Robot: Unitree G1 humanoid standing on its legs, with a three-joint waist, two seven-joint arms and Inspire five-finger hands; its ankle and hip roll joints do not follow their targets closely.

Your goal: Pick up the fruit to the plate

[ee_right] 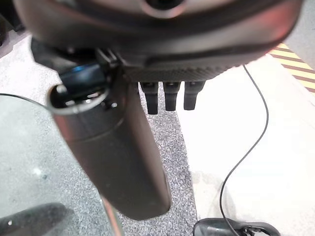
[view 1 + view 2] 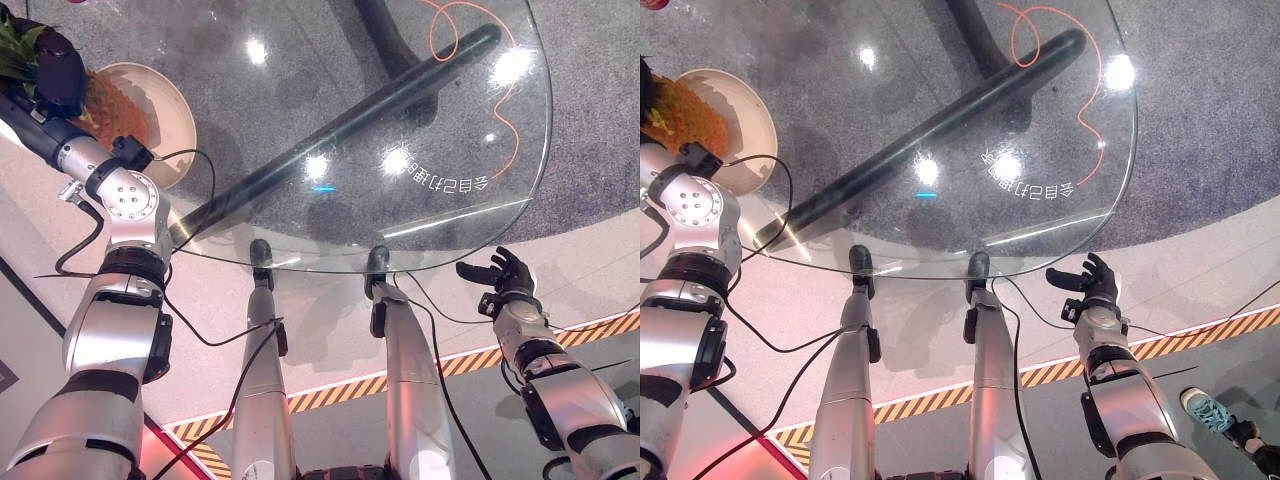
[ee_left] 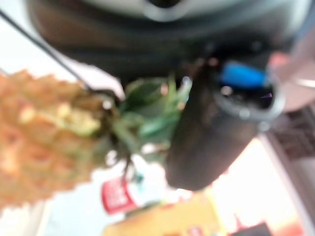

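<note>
One pineapple [image 2: 112, 108] is lying on the plate [image 2: 172, 118] at the desk's [image 2: 420, 215] far left edge, the left hand [image 2: 58, 68] gripping its crown and due to let go, while the right hand [image 2: 503, 274] is hanging open off the desk's near right edge.

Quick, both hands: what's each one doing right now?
Left hand: closed on the pineapple, over the plate.
Right hand: open, holding nothing, beside the glass table.

A showroom or demo hall, by the look of it.
You're over a round glass table [image 2: 470, 150] on a dark base, with speckled grey flooring [image 2: 1200, 90], pale polished floor and yellow-black hazard tape [image 2: 330, 392] marking off the area.
</note>
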